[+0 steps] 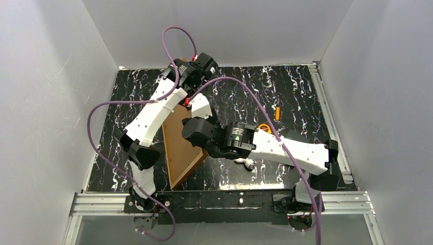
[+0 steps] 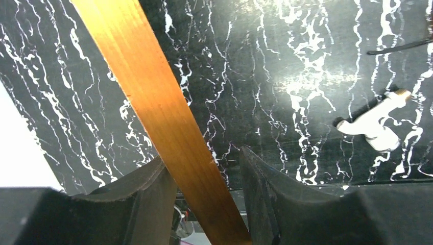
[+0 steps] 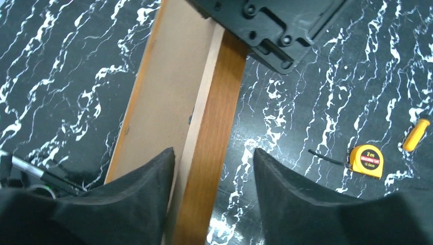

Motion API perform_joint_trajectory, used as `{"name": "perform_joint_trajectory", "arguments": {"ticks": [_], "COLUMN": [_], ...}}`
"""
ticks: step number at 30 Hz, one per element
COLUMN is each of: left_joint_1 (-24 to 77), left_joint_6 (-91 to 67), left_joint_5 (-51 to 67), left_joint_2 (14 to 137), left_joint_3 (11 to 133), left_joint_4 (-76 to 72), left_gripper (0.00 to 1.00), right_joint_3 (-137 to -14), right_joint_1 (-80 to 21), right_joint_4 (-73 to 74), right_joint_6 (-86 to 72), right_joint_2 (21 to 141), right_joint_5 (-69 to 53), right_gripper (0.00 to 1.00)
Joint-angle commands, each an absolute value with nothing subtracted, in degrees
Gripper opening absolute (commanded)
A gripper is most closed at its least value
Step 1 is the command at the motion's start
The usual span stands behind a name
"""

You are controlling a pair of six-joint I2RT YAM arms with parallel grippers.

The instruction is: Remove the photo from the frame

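The frame [image 1: 181, 148] stands tilted on one long edge on the black marbled table, its tan back board [image 3: 163, 92] facing left. The photo is hidden. My left gripper [image 1: 195, 103] is at the frame's far upper end. In the left wrist view the reddish-brown wood rail [image 2: 153, 92] runs slantwise between its fingers with a gap beside it, so my left gripper [image 2: 207, 189] is open around it. My right gripper [image 1: 191, 130] straddles the same rail [image 3: 219, 112] lower down. My right gripper [image 3: 214, 158] is open, with a gap of table showing beside its right finger [image 3: 306, 199].
A yellow tape measure [image 3: 366, 161] and a small orange piece [image 3: 416, 135] lie to the right of the frame. A white part with a brass tip [image 2: 375, 125] rests near the right arm [image 1: 286, 148]. Grey walls enclose the table.
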State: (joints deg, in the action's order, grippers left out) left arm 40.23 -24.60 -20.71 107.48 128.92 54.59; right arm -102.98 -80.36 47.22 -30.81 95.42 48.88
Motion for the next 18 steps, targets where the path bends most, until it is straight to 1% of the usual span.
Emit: {"name": "perform_joint_trajectory", "arguments": {"ticks": [1,2,4,8,11,14,18], "left_joint_1": [40.8,40.7,40.7,40.2,38.5,35.1,28.1], "left_joint_6": [-20.1,-19.9,-19.2,-17.2,-15.1,-14.2,-14.4], "left_joint_5": [-19.8,-19.2,-18.5,-15.7,-11.7,-5.6,4.6], "left_joint_2": [103.0,102.4,100.6,97.6,96.1,93.8,90.0], "left_joint_3": [133.1,133.1,131.8,130.3,128.9,126.5,120.0], "left_joint_4": [80.4,80.1,78.2,74.4,72.3,69.2,63.0], "left_gripper": [0.00,0.00,0.00,0.00,0.00,0.00,0.00], "right_joint_3": [-104.6,-104.7,-102.8,-96.3,-91.1,-86.6,-81.5], "right_joint_1": [-80.4,-80.5,-80.7,-80.7,-80.7,-80.7,-80.6], "right_joint_4": [49.3,49.0,46.9,40.7,39.0,40.9,45.0], "right_joint_6": [-27.7,-27.5,-27.6,-28.2,-29.2,-30.9,-34.9], "right_joint_2": [89.9,88.6,83.5,72.0,63.1,55.8,50.0], "right_joint_5": [43.0,40.8,37.9,35.3,38.4,43.6,48.1], "right_gripper": [0.70,0.73,0.77,0.79,0.79,0.79,0.78]}}
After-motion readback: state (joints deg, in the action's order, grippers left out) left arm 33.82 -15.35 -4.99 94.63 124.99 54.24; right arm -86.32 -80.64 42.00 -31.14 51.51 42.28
